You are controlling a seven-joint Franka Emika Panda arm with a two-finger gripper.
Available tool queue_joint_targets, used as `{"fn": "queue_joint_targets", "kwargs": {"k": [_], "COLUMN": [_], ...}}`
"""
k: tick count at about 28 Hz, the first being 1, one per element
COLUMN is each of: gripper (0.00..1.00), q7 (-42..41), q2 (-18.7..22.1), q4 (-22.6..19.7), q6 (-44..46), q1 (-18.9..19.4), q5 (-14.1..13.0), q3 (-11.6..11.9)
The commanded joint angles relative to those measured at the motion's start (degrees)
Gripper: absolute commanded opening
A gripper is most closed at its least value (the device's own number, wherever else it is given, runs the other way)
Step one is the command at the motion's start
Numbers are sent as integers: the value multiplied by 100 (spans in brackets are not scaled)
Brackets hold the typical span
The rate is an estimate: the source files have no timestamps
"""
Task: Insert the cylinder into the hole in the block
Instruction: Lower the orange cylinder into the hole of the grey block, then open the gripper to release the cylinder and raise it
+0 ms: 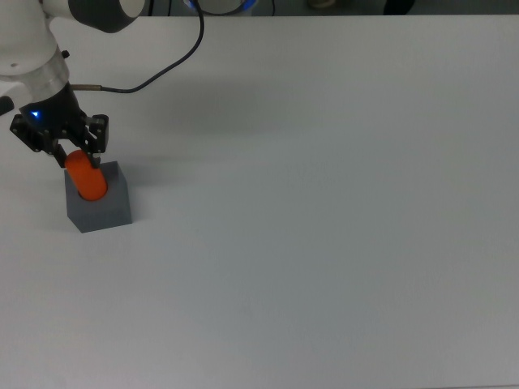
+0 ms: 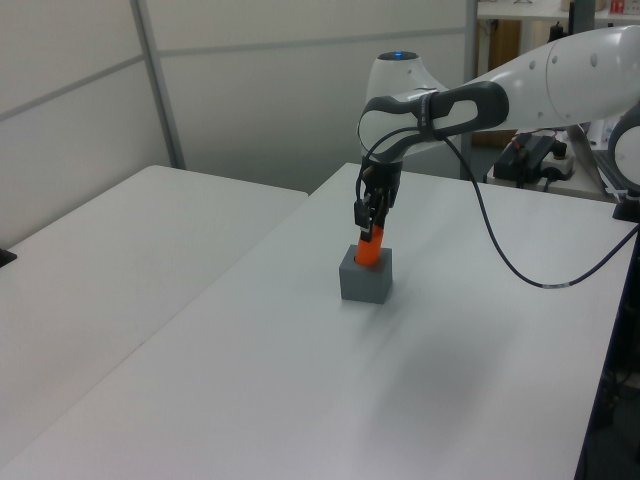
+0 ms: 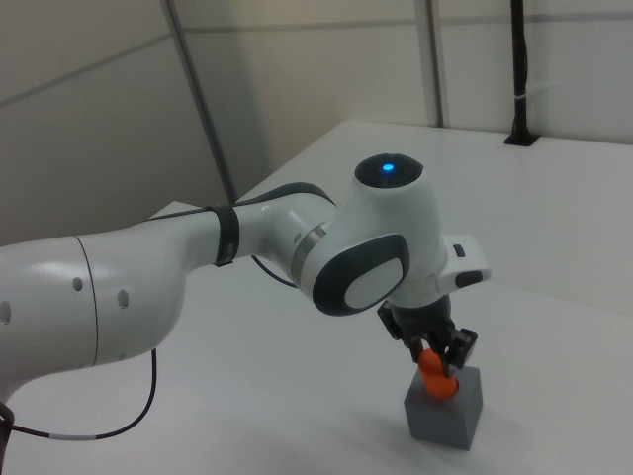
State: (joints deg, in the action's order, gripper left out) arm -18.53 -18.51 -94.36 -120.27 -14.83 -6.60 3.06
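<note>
Insertion step: the gripper [image 1: 79, 156] pinches the orange cylinder [image 1: 87, 179], partly (tilted) in the grey block [image 1: 104, 209] near the table [image 1: 324, 203] edge. Next: straighten, push down, then release.

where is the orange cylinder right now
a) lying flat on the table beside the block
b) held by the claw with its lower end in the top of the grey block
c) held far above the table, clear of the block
b: the claw grips the top of the cylinder, whose lower end sits in the top face of the block.
</note>
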Motion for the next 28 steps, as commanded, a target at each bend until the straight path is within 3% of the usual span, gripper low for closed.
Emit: {"fn": "queue_joint_targets", "kwargs": {"k": [1,4,5,6,8,10,15,25,28], "gripper": [0,0,8,22,66,100,100,100,100], "q7": [-45,-45,-45,-37,16,51,51,7,-1], "q2": [67,49,58,49,49,49,119,795,945], "q4": [5,5,5,14,23,49,119,146,146], "q6": [399,400,400,400,399,391,408,909,1207], "q1": [42,42,42,42,42,42,33,24,33], "q5": [-43,-26,-26,-26,-26,-43,-70,-8,184], "q3": [19,19,19,19,19,19,19,89,159]}}
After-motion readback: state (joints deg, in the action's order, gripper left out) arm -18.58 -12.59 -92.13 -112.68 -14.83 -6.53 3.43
